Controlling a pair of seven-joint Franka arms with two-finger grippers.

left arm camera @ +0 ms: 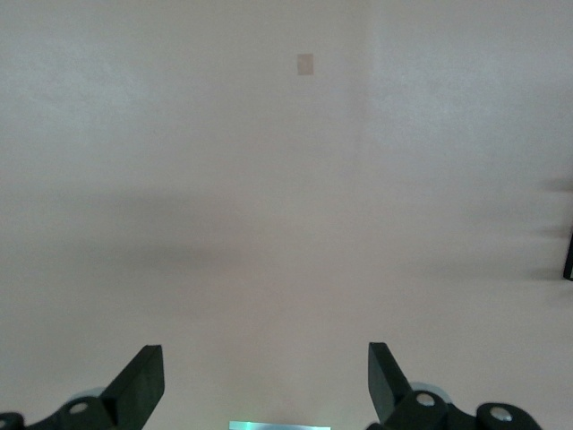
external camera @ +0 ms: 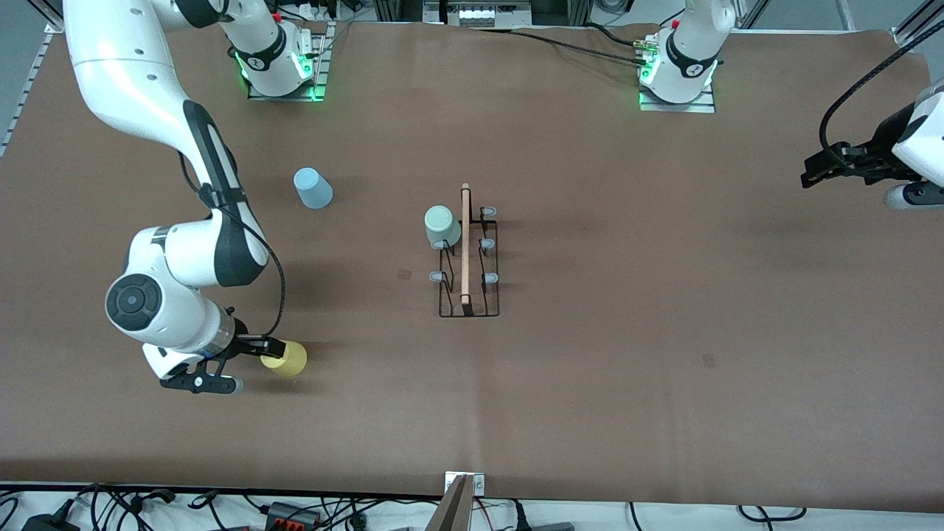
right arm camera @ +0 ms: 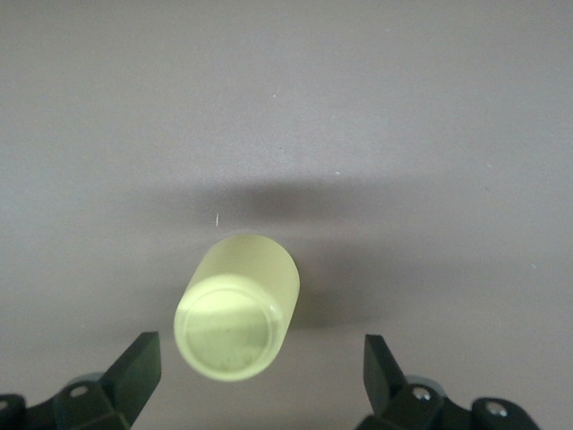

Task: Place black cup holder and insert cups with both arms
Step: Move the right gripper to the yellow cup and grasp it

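Cups [external camera: 286,359] and black cup holder [external camera: 469,258] unlabelled — right hand [right arm camera: 260,376] and left hand [left arm camera: 266,385] both spread.

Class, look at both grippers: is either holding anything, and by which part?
Nothing is held. The right gripper is open above the yellow cup; the left gripper waits open over bare table.

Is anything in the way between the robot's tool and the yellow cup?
No. The right tool hangs open just over the yellow cup, which stands upside down on the table, with nothing visible between them.
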